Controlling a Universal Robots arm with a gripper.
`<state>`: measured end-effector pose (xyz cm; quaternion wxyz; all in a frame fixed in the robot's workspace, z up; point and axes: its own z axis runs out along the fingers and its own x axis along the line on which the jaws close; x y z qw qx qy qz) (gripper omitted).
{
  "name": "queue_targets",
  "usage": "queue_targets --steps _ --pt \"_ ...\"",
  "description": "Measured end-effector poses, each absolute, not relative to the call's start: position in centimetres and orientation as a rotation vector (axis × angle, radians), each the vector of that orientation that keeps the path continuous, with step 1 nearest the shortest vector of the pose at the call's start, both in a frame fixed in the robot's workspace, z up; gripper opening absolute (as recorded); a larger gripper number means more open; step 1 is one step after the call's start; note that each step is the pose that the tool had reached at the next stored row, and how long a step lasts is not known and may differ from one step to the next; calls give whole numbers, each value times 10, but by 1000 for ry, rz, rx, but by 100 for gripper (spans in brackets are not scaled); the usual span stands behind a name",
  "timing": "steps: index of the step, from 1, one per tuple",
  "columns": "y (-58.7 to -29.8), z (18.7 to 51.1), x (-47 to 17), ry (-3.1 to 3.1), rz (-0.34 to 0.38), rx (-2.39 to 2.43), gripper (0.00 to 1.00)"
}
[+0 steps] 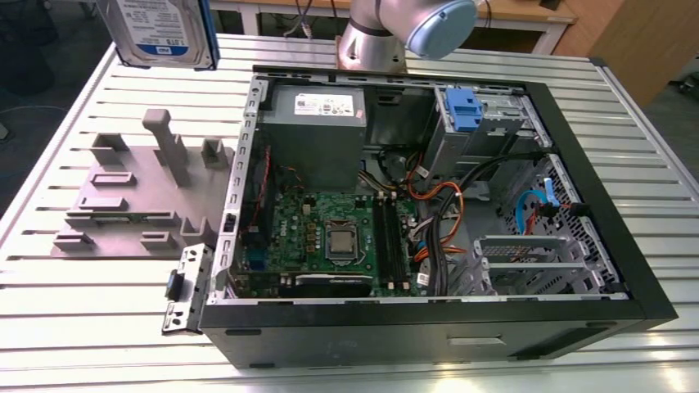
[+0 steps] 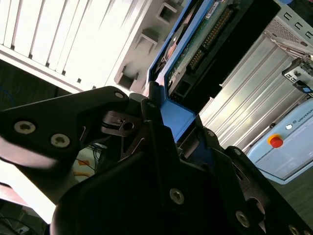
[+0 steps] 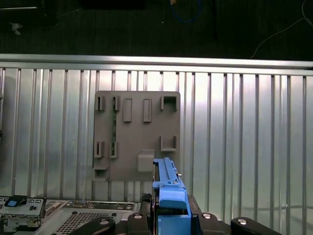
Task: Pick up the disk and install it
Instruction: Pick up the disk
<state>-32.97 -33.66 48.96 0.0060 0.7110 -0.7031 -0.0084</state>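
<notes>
While aloft over the grey fixture (image 3: 137, 132), disk (image 1: 162, 29) tight between 2 clenched fingers (image 2: 155, 132).

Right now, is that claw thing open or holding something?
Gripper: part open, holding the disk by its blue-framed edge.

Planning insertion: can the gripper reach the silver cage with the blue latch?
Probably yes: the case lies open and nothing covers the cage, though cables run close by. The gripper holds the disk.
</notes>
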Motion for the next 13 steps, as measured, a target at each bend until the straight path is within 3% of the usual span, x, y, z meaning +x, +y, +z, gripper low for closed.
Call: queue_targets --steps 13 --pt "-337 489 -320 -2201 -27 2225 37"
